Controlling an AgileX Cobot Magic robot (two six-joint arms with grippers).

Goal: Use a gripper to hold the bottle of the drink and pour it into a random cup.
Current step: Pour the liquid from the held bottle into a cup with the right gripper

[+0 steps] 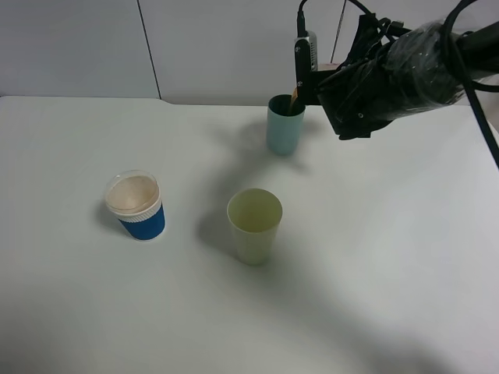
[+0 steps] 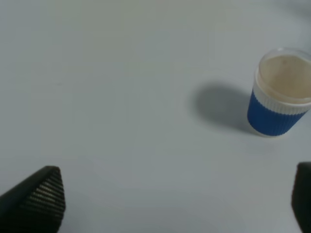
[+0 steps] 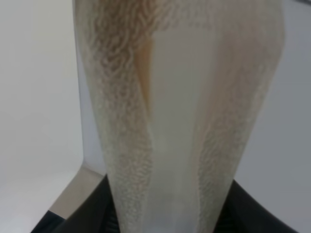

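My right gripper is at the back of the table, shut on the bottle, which is tipped over the teal cup. In the exterior high view the arm hides nearly all of the bottle. A thin brown stream of the drink falls from it into the cup's mouth. In the right wrist view the translucent bottle fills the picture, with a brown streak of drink inside and black fingers on either side. My left gripper is open and empty above the table, out of the exterior high view.
A blue ribbed cup with a white rim stands at the left of the white table and also shows in the left wrist view. A pale yellow-green cup stands in the middle, in front of the teal cup.
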